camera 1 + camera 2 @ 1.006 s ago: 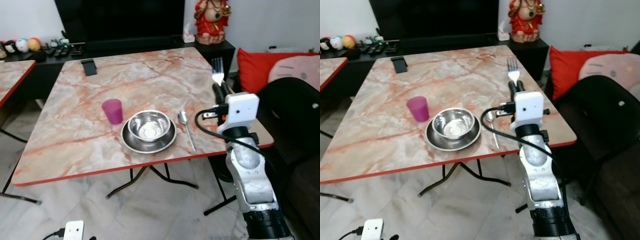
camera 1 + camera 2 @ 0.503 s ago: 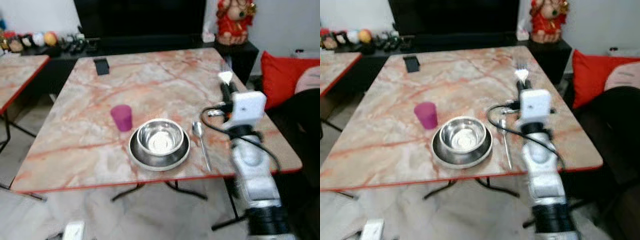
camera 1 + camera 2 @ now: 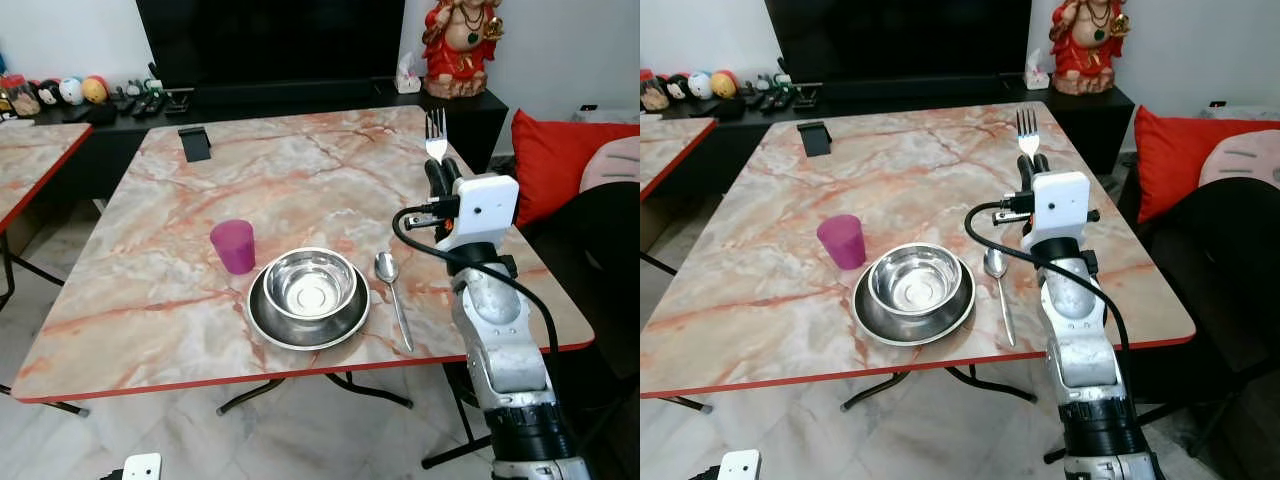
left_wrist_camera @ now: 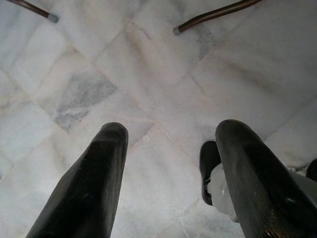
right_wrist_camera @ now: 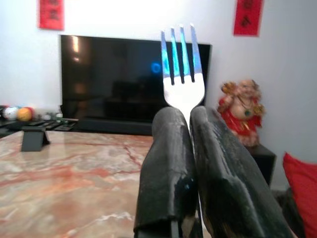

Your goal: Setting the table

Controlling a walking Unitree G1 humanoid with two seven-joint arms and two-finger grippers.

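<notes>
The right claw (image 3: 441,172) is pinched tight on a fork (image 3: 435,136), tines up, and holds it above the right part of the worktop (image 3: 150,260), just right of the place setting. Compared with a second ago the whole picture has shifted — the camera has moved, and the half-second-old picture is blurred — so the robot has stepped or turned to face the worktop more squarely. The things on it lie as before: a steel bowl (image 3: 309,282) sits in a plate (image 3: 262,322) at the near middle, a spoon (image 3: 392,298) lies just right of the plate, and a purple cup (image 3: 233,246) stands just left and a little farther. The fork stays upright in the same grip, not yet lowered.

My reading is that the setting lacks only the fork, and the robot is now placed to lay it down — where exactly is open.

The left claw (image 4: 168,178) hangs over the floor (image 4: 163,74), fingers wide apart and holding nothing.
</notes>
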